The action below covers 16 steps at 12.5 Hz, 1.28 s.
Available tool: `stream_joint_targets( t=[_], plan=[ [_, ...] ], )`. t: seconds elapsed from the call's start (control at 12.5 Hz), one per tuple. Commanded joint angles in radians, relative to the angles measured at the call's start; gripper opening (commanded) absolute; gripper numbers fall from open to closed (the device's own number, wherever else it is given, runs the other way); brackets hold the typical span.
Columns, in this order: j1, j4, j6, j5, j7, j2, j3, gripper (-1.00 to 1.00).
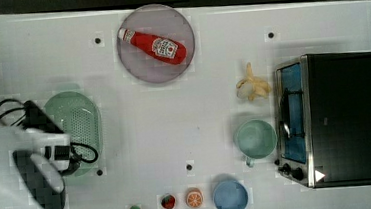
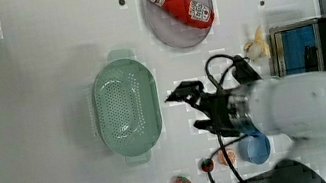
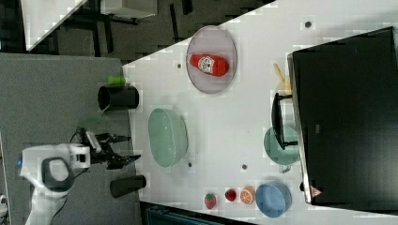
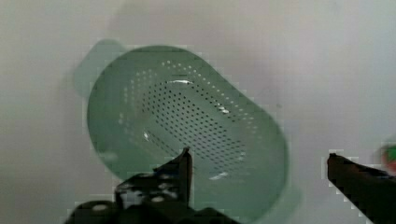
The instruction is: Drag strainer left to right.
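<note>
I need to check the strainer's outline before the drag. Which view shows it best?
The left view: the whole strainer shows unobstructed, both end tabs included. In the top view the arm covers its left edge; the right view shows it small and foreshortened; the wrist view has a jaw across its rim.
</note>
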Motion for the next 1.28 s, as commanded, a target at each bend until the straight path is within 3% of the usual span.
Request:
stream_joint_targets(
  t=[0.08, 0.4, 0.72, 1.28],
  plan=[
    [-0.029, -0.001, 0.085, -0.006, 0.329, 0.093, 0.001, 1.0],
    [-0.015, -0.001, 0.227, -0.061, 0.54, 0.275, -0.004, 1.0],
    [0.004, 0.0, 0.351, -0.146, 0.622, 0.403, -0.03, 1.0],
    [0.032, -0.015, 0.38, -0.146, 0.623, 0.455, -0.127, 1.0]
  ],
)
